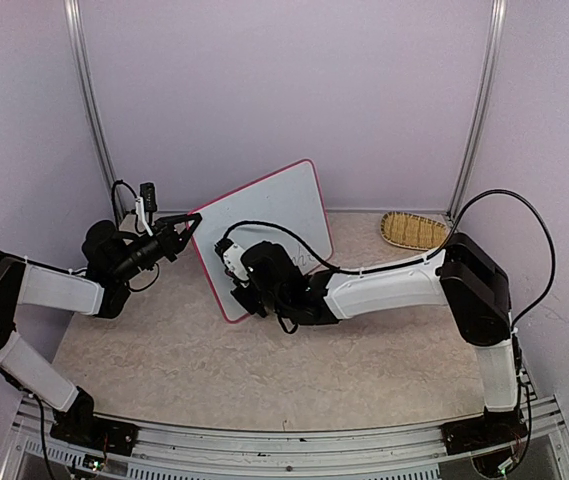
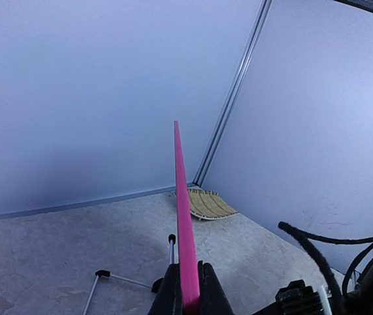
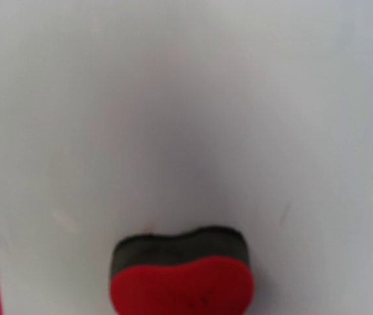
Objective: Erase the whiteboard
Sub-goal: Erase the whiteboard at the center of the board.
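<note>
The whiteboard (image 1: pixel 264 225) is standing up and leaning a little in the middle of the tabletop (image 1: pixel 214 370). The left gripper (image 1: pixel 190 222) is holding it at its 10 o'clock corner, with its jaws pinching the pink frame (image 2: pixel 185 230) tight. The right gripper (image 1: pixel 242 285) is reaching in from 3 o'clock. Its jaws are squeezing a red and black eraser (image 3: pixel 181 279) that seems to be pressing on the white face. I think the board is light and stiff, but smooth and slippery, so it could tip or slide. The frame edge looks like the best place to hold it.
</note>
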Action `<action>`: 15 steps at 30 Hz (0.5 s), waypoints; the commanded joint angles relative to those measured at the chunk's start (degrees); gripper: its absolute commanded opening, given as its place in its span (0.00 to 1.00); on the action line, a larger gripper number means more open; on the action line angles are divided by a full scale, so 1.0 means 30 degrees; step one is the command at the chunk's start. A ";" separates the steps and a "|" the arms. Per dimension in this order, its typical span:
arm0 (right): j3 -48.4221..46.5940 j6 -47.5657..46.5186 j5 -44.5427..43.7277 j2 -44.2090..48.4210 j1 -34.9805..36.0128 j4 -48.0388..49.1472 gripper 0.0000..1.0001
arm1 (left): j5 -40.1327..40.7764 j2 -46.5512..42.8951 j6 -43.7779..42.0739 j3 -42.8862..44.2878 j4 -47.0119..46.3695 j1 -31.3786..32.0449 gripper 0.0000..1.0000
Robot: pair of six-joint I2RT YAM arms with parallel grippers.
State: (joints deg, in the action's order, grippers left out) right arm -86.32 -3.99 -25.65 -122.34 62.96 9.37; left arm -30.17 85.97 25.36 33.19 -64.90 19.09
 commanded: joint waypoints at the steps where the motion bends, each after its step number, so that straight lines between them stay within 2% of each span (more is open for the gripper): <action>1: -0.1858 -0.0728 0.0035 -0.0119 -0.0067 0.1358 0.17 | -0.2454 0.0199 -0.0471 -0.0150 0.1596 0.0638 0.00; 9: -0.2919 -0.1140 0.0062 -0.0030 -0.0012 0.1536 0.17 | -0.2395 0.0276 -0.0512 -0.0109 0.1668 0.0637 0.00; 15: -0.1912 -0.0684 0.0142 -0.0330 0.0111 0.1411 0.17 | -0.2265 0.0287 -0.0557 -0.0073 0.1812 0.0613 0.00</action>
State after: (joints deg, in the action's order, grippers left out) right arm -93.14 -6.72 -25.67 -122.34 63.00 11.14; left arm -30.20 85.97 25.45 33.28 -64.60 19.11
